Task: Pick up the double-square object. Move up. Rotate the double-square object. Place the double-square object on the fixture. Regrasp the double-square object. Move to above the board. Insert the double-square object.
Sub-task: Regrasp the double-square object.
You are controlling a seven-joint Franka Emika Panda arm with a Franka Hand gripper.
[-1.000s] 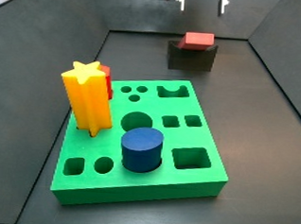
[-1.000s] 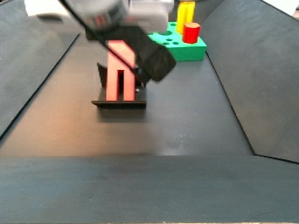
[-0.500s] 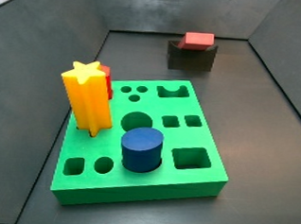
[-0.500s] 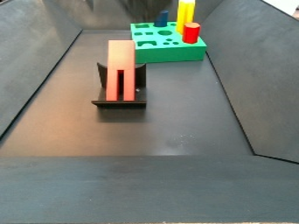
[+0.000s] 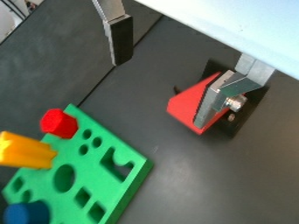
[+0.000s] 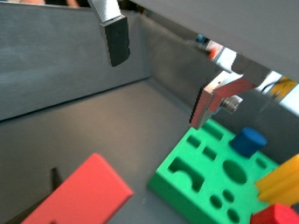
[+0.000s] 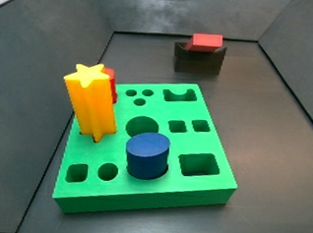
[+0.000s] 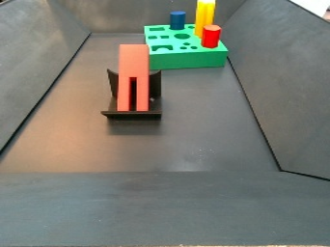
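Note:
The salmon-red double-square object (image 8: 133, 75) stands upright in the dark fixture (image 8: 131, 108), away from the green board (image 8: 180, 54). In a side view only its top (image 7: 206, 40) shows above the fixture (image 7: 199, 59), behind the board (image 7: 183, 174). My gripper (image 5: 163, 87) is out of both side views. In both wrist views it hangs above the floor, open, with nothing between its fingers (image 5: 118, 37). The double-square object (image 5: 191, 103) lies below, partly behind one finger. It also shows in a wrist view (image 6: 82, 188) beside the board (image 6: 211, 179).
On the board stand a yellow star prism (image 7: 89, 103), a blue cylinder (image 7: 148, 153) and a darker red peg (image 8: 213, 37). Several holes in the board are open. Dark sloping walls (image 8: 52, 68) close in the floor on all sides.
One second ago my gripper was open above the double-square object at the fixture. It has risen out of both side views. The object stays standing in the fixture.

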